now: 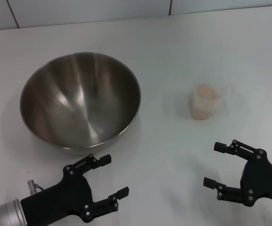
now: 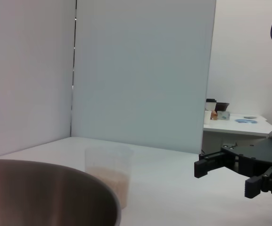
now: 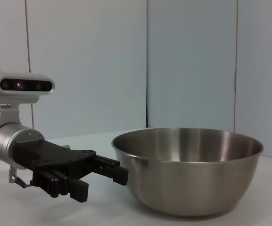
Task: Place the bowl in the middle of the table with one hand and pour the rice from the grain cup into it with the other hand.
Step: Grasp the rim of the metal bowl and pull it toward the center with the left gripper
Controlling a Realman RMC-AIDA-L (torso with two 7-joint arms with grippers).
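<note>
Item, bowl (image 1: 80, 100): sitting empty on the table (image 1: 173, 42) at left of centre in the head view; my left gripper (image 1: 108, 176) is hovering just below its near rim, jaws wide, holding nothing. Item, grain cup (image 1: 205, 101): standing upright at right of centre, holding the rice (image 1: 206, 92), with my right gripper (image 1: 218, 165) waiting below it, jaws wide and empty. Step in hand, as I judge it, is the opening one: the left gripper needs to close on the bowl's rim and shift it to mid-table before any pouring.

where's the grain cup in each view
Head view: the grain cup stands right of centre, apart from the bowl.
Left wrist view: it shows lower centre, just past the bowl's rim.
Right wrist view: not in it.
Shared landmark: the bowl, seen in all three.
</note>
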